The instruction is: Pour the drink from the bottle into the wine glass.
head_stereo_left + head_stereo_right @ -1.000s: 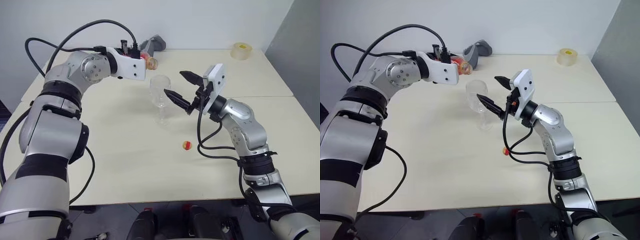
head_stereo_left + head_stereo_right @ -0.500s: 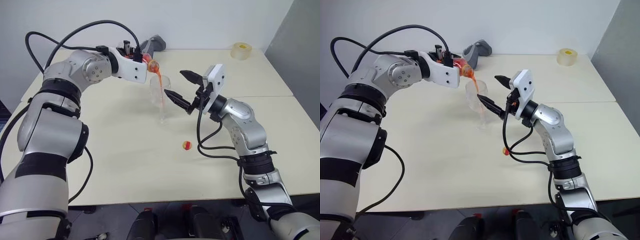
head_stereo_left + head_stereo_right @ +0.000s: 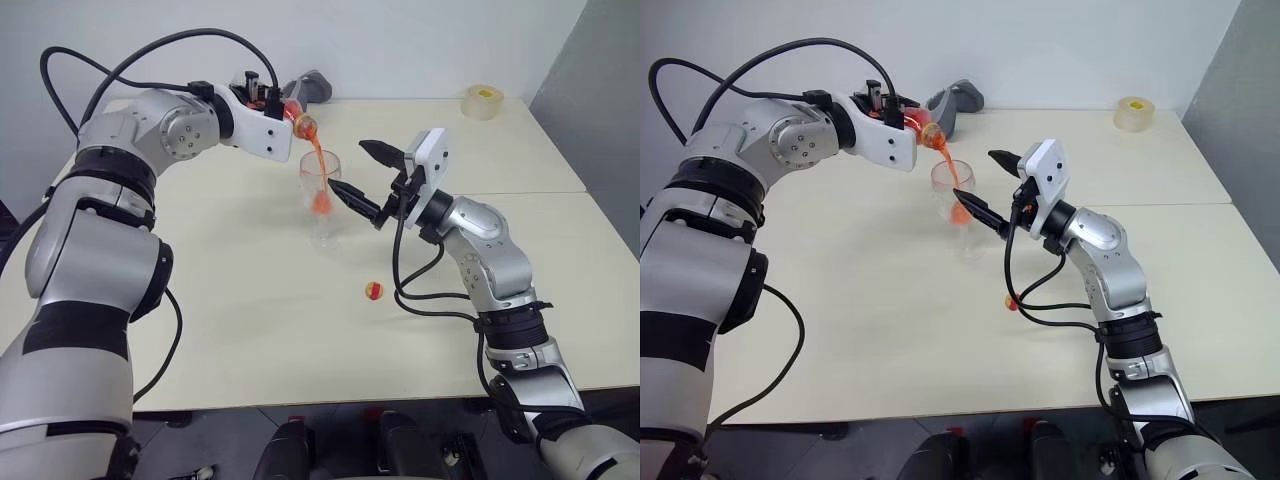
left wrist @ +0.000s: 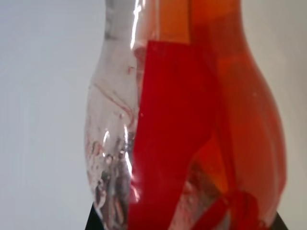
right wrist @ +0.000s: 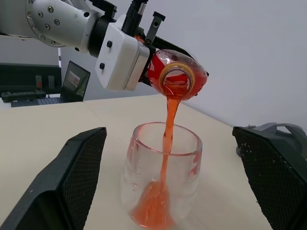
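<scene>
Change: since a second ago, bottle tipped further and stream begun; half a second ago only a thread at the rim, now a red pool low in the bowl.
Table (image 3: pixel 520 300): pale top, carrying glass, cap and bystanders; arms reaching in from both sides.
Left arm: raised over the far left of the table, wrist rolled so as to bring the bottle's mouth above the glass.
Left gripper (image 3: pixel 278 112): fingers clamped on the bottle's body, holding it past level, neck down, for pouring.
Right gripper (image 3: pixel 360 178): fingers spread wide short of the bowl, apparently not touching; judged placed as a guard against a tip, not as a grip.
Glass (image 3: pixel 320 195): upright mid-table on its foot, directly under the bottle's mouth, ahead of the right fingertips (image 5: pixel 79 179).
Bottle (image 5: pixel 177 76): uncapped, mouth just above the rim and facing down; still well filled by the left wrist view.
Drink (image 5: pixel 165 143): bright red stream from mouth to bowl, landing inside near the middle; only the bottom covered, so pour judged early.
Grey object (image 3: pixel 310 88): far edge behind the bottle, out of the way.
Tape roll (image 3: pixel 483 101): far right corner, well apart.
Cap (image 3: pixel 372 291): red and yellow, lying near the front, below the right gripper.
Risk: stream close to the near rim; a steeper tilt could splash over.
</scene>
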Robot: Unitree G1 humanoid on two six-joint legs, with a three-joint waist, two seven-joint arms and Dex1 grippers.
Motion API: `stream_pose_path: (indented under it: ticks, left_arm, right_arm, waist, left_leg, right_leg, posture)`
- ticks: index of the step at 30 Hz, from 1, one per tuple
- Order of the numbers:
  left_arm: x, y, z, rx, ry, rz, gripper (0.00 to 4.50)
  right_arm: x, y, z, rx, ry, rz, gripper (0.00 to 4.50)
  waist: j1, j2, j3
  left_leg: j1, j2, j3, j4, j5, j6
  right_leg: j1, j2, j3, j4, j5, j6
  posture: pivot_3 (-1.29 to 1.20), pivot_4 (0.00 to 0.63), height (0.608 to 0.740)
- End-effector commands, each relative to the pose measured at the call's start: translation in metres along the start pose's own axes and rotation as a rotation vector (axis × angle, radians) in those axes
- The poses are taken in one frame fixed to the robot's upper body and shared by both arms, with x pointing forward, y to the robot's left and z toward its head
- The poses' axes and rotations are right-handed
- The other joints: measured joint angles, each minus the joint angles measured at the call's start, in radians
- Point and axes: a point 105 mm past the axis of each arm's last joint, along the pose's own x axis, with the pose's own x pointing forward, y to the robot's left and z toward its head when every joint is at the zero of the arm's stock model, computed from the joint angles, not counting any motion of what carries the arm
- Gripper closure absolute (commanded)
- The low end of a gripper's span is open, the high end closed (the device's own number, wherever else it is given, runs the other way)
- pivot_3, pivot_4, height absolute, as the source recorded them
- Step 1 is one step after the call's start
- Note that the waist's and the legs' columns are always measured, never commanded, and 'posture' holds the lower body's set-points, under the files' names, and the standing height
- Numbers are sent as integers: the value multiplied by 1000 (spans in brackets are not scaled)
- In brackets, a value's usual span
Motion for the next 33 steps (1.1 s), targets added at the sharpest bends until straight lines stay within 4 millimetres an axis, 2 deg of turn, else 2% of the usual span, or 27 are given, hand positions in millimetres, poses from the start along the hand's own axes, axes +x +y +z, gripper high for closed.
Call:
stream_pose_path:
  ticks: [1,33]
  left_arm:
    - [-9,29,-6,30,20,81,3364]
    - [-10,25,-12,65,51,68,3364]
  right_arm:
    - [3,1,15,-42,-48,17,0]
    - [2,-1,15,-53,-41,20,0]
  waist:
    - [0,0,0]
    - [0,0,0]
  left_leg:
    - [0,0,0,0,0,0]
    - [-1,0,0,8,0,0]
  right_leg:
    - [0,0,0,0,0,0]
    - [-1,-1,0,7,0,1]
  posture:
    - [0,150,740]
    - [0,150,740]
